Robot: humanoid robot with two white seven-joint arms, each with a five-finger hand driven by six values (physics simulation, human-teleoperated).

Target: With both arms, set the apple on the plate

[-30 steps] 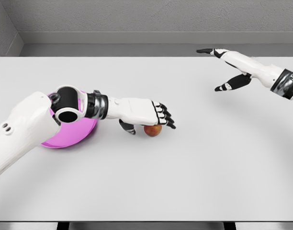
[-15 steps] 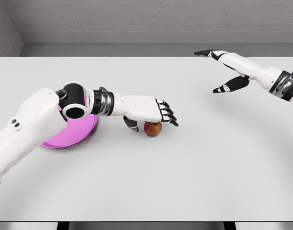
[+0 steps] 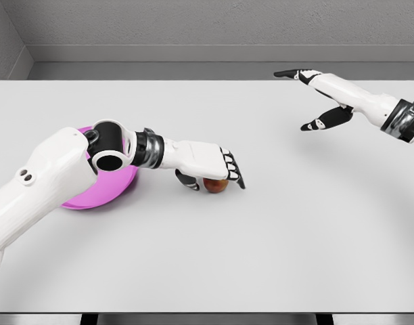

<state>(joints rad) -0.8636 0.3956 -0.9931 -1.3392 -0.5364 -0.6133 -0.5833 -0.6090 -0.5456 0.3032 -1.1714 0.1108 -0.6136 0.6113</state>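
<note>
The white desk (image 3: 274, 237) carries a pink plate (image 3: 119, 186), still empty. The apple (image 3: 216, 185) lies on the desk just right of it, under the left hand (image 3: 207, 166), fingers curling around it, not lifted. Right hand (image 3: 322, 95) hovers released, far off.

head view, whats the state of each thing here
apple: on the table, under the left hand, not on the plate
left hand: over the apple, fingers curling around it
right hand: open, raised, holding nothing
plate: pink, flat on the table, partly hidden by the left arm
</note>
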